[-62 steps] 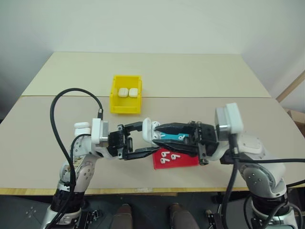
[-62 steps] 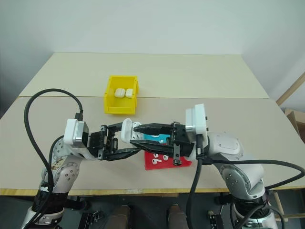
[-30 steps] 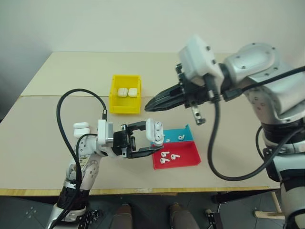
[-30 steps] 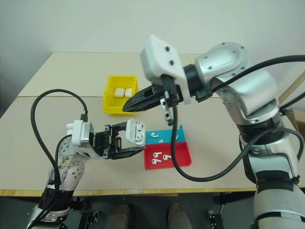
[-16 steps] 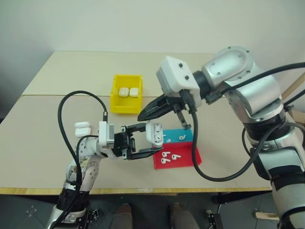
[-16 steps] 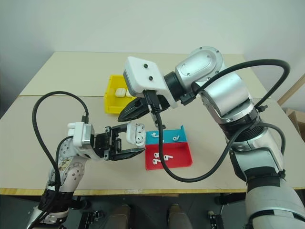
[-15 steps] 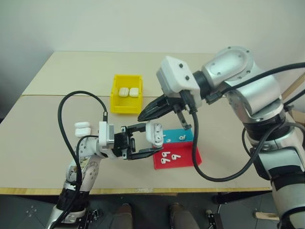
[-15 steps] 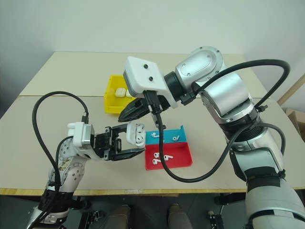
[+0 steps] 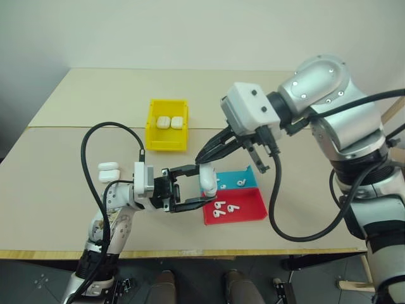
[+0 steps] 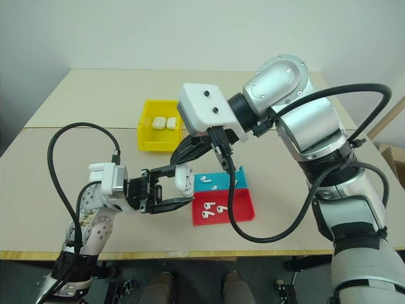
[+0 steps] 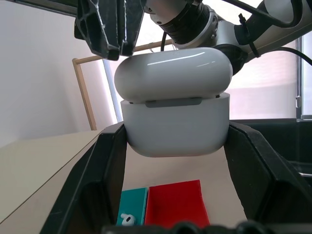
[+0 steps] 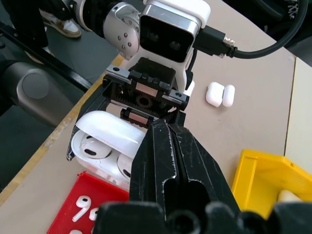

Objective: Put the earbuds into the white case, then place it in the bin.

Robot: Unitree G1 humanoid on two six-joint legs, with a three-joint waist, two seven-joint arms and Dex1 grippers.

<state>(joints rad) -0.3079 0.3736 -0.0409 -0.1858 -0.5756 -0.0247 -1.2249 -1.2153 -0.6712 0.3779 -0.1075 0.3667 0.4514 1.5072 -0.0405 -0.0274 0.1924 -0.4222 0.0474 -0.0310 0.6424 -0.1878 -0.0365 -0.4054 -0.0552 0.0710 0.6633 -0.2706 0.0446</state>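
My left gripper [image 9: 197, 188] is shut on the white case [image 9: 207, 179] and holds it above the table, in front of the trays. In the left wrist view the case [image 11: 173, 107] sits between my two fingers [image 11: 105, 165] with its lid almost down. The right wrist view shows the lid still slightly ajar, with two earbuds [image 12: 90, 148] seated inside. My right gripper [image 9: 201, 157] is shut, its tips against the lid from above. The yellow bin [image 9: 167, 144] stands further back on the table and holds two white cases.
A blue tray [image 9: 248, 172] with loose earbuds [image 9: 241, 182] and a red tray [image 9: 248, 212] with more earbuds [image 9: 221, 206] lie just right of the held case. Two white cases [image 9: 109, 169] rest on the table by my left arm.
My right gripper has moved a little sideways onto the case's lid. The lid, wide open before, has swung nearly shut. My left gripper has stayed put.
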